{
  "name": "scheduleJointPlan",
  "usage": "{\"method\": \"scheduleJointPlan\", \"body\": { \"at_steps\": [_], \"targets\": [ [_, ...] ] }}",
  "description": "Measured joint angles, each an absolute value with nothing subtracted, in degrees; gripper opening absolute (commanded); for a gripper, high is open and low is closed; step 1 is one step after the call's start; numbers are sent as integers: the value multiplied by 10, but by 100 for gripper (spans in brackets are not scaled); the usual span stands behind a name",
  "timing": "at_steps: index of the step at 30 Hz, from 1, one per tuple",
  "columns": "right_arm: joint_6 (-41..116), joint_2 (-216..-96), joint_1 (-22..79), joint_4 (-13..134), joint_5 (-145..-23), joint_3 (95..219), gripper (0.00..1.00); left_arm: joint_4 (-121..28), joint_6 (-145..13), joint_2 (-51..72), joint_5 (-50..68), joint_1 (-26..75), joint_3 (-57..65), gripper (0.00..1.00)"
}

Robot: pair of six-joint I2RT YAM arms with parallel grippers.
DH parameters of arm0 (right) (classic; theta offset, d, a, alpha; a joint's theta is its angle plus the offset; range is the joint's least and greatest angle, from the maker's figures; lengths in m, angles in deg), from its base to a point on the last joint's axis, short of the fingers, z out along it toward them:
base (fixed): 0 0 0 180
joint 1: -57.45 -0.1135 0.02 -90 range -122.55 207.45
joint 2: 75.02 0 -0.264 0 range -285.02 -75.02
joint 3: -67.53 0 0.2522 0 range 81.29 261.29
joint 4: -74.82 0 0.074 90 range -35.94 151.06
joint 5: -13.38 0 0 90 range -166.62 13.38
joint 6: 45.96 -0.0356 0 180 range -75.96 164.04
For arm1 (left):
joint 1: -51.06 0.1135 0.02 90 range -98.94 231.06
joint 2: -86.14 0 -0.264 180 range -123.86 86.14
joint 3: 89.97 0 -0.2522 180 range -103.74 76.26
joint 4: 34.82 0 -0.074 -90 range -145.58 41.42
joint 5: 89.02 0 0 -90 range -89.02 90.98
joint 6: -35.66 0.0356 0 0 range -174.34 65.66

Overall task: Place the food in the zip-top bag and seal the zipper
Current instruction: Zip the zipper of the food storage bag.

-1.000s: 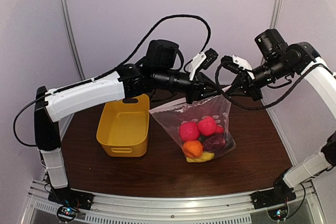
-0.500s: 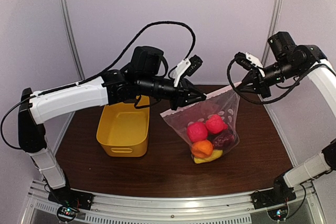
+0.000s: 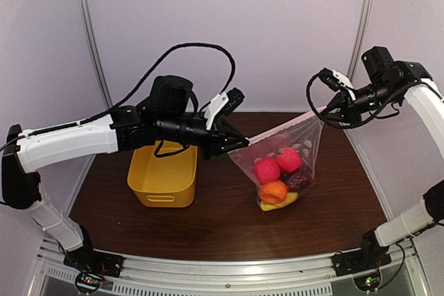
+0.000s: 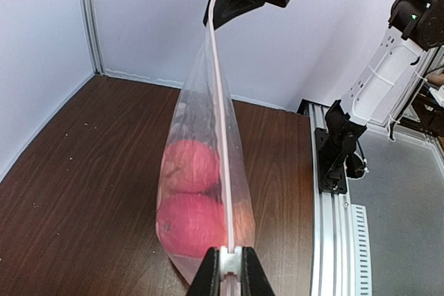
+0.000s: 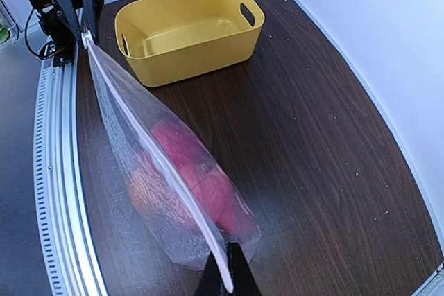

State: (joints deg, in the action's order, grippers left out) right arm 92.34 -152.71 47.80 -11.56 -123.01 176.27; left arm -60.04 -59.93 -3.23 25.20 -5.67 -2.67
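The clear dotted zip-top bag [image 3: 288,164] hangs stretched between both grippers above the table. Inside it is the food [image 3: 277,175]: two red pieces, an orange one, a dark purple one and a yellow one. My left gripper [image 3: 239,142] is shut on the white slider at the left end of the zipper [image 4: 220,136]. My right gripper [image 3: 326,107] is shut on the zipper's right end. In the left wrist view the strip runs straight from my gripper [image 4: 229,263] up to the other. In the right wrist view my gripper [image 5: 225,275] pinches the strip [image 5: 149,150].
An empty yellow basket [image 3: 164,168] stands on the brown table left of the bag, also in the right wrist view [image 5: 191,29]. Grey walls close the back and sides. A metal rail runs along the near table edge [image 3: 229,268].
My left gripper has slid leftward along the zipper, away from the right gripper. The right gripper has moved slightly right. The bag top is now stretched wider and tauter.
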Motion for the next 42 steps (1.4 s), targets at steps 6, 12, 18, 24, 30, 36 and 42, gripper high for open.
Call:
{"method": "scheduleJointPlan", "body": {
  "at_steps": [6,12,18,24,30,36,42],
  "targets": [
    [922,-1534,483,-112,-1232,1763,0,-601,-599,-14,249,-50,-5,0],
    [921,-1535,483,-111,-1231,1763,0,-601,-599,-10,248,-48,1,0],
    [921,-1537,483,-111,-1231,1763,0,-601,-599,-8,248,-44,6,0],
    [921,-1539,483,-107,-1232,1763,0,-601,-599,-8,248,-40,7,0],
    [921,-1542,483,-106,-1233,1763,0,-597,-599,4,248,-33,26,0],
    [918,-1546,484,-100,-1230,1763,0,-607,-595,8,251,-30,29,51],
    [890,-1556,494,-82,-1227,1774,0,-649,-589,-1,240,-24,5,97]
  ]
}}
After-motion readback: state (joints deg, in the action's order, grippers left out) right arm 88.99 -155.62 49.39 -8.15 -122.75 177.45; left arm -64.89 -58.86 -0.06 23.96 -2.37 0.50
